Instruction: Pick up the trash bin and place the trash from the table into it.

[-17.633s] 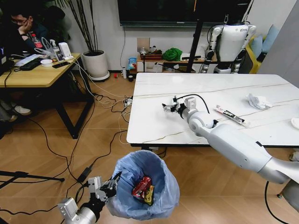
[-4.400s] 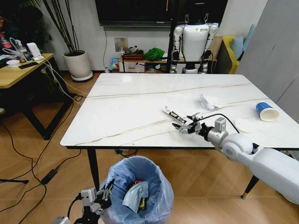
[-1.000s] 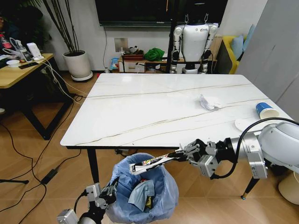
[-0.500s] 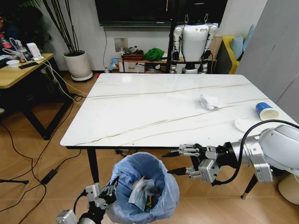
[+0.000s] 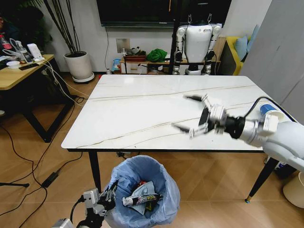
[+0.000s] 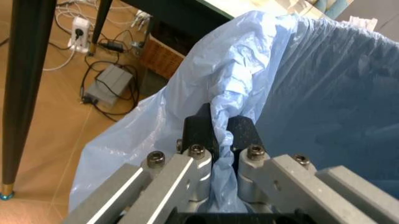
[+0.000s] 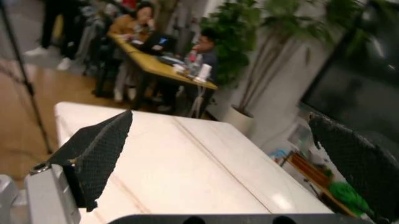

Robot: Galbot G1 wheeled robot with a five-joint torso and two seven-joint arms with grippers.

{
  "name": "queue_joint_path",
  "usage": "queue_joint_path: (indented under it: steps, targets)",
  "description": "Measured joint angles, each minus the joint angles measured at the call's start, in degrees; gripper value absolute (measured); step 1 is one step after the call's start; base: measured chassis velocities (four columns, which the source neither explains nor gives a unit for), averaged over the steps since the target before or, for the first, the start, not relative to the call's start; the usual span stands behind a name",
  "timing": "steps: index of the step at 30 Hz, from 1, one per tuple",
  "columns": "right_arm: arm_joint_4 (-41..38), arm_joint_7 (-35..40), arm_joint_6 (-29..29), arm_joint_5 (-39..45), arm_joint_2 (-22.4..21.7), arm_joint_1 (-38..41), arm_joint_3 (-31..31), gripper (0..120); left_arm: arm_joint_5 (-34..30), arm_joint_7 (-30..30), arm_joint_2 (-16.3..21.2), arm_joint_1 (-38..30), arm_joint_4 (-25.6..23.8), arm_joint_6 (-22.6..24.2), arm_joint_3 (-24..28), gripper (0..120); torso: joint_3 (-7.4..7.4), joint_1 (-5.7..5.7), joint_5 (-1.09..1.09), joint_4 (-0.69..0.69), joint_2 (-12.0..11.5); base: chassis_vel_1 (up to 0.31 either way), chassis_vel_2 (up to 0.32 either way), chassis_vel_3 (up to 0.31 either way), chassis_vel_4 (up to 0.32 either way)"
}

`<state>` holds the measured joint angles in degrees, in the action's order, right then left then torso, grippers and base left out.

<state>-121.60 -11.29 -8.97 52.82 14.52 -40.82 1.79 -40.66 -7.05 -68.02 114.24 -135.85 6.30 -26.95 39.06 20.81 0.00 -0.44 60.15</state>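
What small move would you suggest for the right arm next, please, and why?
Probably reach on toward the blue-white paper cup: the right gripper hangs open and empty over the table, while the left gripper holds the trash bin by its rim.

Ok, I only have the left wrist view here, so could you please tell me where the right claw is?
Observer: The right claw is above the table, open and carrying nothing.
Operator: Thanks. Is the long wrapper in the bin?
Observer: Yes, the black-white wrapper lies across the other litter inside the trash bin.
Operator: Is any trash on the table?
Observer: A blue-white paper cup shows at the table's right edge, partly hidden behind the right arm.
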Motion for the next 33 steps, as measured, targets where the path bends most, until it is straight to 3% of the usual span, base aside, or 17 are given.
queue_joint_path:
  steps: [8, 19, 27, 31, 33]
  targets:
    - [6.7, 4.4, 2.5, 6.9, 4.5, -2.0, 4.0, 100, -0.3, 0.0, 0.3, -0.4, 0.2, 0.0, -0.7, 0, 0.0, 0.0, 0.0, -0.01, 0.0, 0.0, 0.0, 0.0, 0.0]
    - [13.5, 9.6, 4.3, 7.6, 12.0, -6.7, 7.2, 100, -1.3, -0.4, 0.1, 0.2, -0.6, 0.0, -2.2, 0, 0.0, 0.0, 0.01, 0.01, 0.0, 0.0, 0.0, 0.0, 0.0]
    - [15.9, 11.1, 4.1, 5.9, 15.3, -16.2, 17.7, 100, -2.3, -1.0, 0.3, -0.6, 0.3, 0.2, -2.8, 0, 0.0, 0.01, 0.01, 0.0, 0.0, 0.0, 0.0, 0.0, 0.0]
    - [14.4, 11.8, 4.1, 4.0, 16.2, -27.2, 28.7, 100, -2.0, -1.1, 0.3, -0.4, 0.2, 0.2, -2.8, 0, 0.0, 0.0, 0.02, 0.01, 0.0, 0.0, 0.0, 0.0, 0.0]
    - [14.0, 11.7, 3.9, 3.7, 16.4, -29.1, 30.4, 100, -1.8, -1.1, 0.3, -0.3, 0.1, 0.1, -2.8, 0, 0.0, 0.0, -0.02, 0.01, 0.0, 0.0, 0.0, 0.0, 0.0]
